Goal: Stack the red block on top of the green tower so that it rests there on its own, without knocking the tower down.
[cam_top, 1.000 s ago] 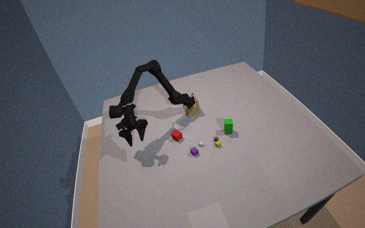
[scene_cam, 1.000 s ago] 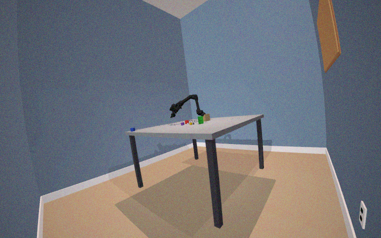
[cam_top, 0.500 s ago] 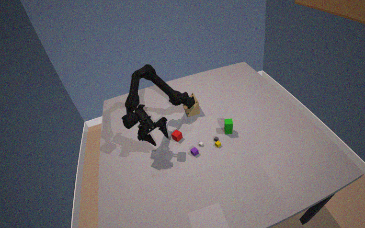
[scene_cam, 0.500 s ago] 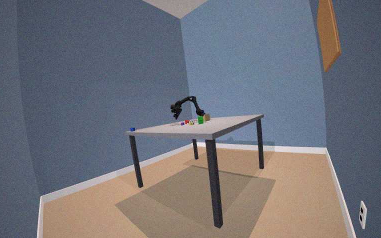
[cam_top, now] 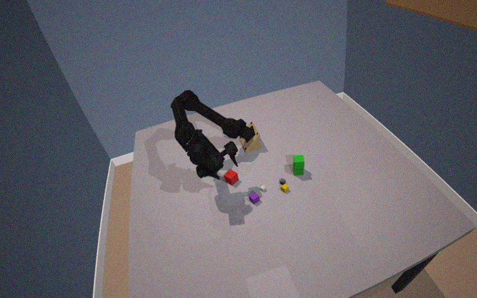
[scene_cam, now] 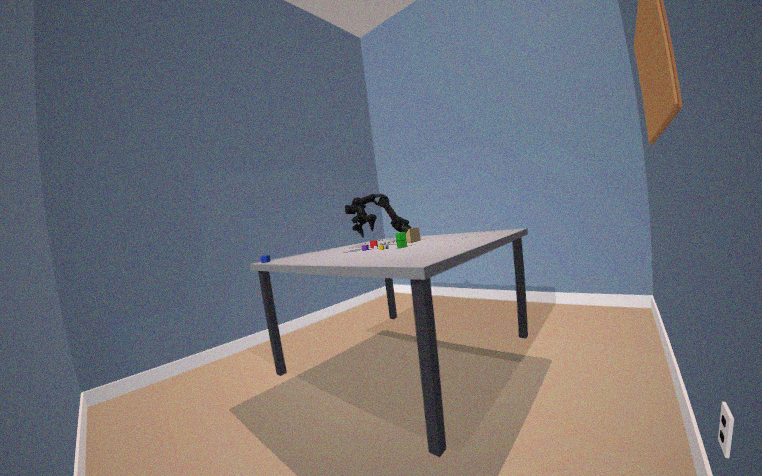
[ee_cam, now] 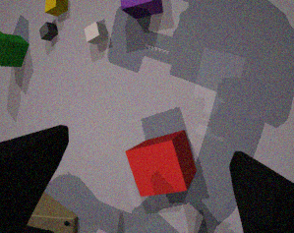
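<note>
The red block [cam_top: 231, 177] [scene_cam: 373, 243] [ee_cam: 158, 168] lies on the table, turned a little in the wrist view. The green tower [cam_top: 298, 165] [scene_cam: 401, 239] [ee_cam: 8, 49] is two green blocks, one on the other, and stands upright to the right of the red block in the top view. My gripper [cam_top: 228, 172] [scene_cam: 367, 232] [ee_cam: 150, 147] is open and empty, pointing down. It hangs above the red block, which shows between the two fingers in the wrist view, and does not touch it.
A purple block [cam_top: 253, 198] [ee_cam: 143, 6], a small white block [cam_top: 263, 188] [ee_cam: 92, 32], a dark block [cam_top: 282, 181] [ee_cam: 48, 30] and a yellow block [cam_top: 284, 188] [ee_cam: 56, 6] lie between and in front of red block and tower. A blue block [scene_cam: 265, 258] lies at a table corner.
</note>
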Motion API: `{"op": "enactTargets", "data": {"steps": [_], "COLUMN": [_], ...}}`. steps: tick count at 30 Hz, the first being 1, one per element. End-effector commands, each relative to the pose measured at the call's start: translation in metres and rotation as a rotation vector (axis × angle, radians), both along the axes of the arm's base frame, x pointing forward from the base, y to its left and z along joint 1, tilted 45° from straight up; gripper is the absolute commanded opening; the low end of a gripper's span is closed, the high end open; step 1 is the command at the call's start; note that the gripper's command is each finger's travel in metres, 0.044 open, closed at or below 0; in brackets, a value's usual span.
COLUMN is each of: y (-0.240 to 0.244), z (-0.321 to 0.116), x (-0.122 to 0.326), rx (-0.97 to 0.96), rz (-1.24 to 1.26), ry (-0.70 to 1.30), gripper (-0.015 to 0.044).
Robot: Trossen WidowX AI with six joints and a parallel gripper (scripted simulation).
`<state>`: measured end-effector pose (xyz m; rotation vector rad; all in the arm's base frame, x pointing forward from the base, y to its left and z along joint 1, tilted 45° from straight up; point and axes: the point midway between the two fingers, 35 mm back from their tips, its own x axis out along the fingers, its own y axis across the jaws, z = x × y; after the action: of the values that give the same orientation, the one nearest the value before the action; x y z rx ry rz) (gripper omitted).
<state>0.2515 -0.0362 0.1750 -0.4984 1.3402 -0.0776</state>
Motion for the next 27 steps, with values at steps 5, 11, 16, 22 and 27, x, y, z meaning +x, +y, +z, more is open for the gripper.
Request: {"op": "enactTargets", "data": {"steps": [5,11,16,22,27], "y": [0.016,0.025,0.028,0.028,0.018], "z": [-0.007,0.000,0.002,0.001,-0.010], "x": [-0.024,-0.035,-0.038,-0.038,-0.035], "rx": [-0.248,-0.451,-0.504,-0.504,-0.501], "rz": [0.151,0.288,0.325,0.325,0.326], "ry": [0.210,0.314,0.335,0.335,0.334], "gripper": [0.0440,0.0440,0.0440,0.0440,0.0440]}}
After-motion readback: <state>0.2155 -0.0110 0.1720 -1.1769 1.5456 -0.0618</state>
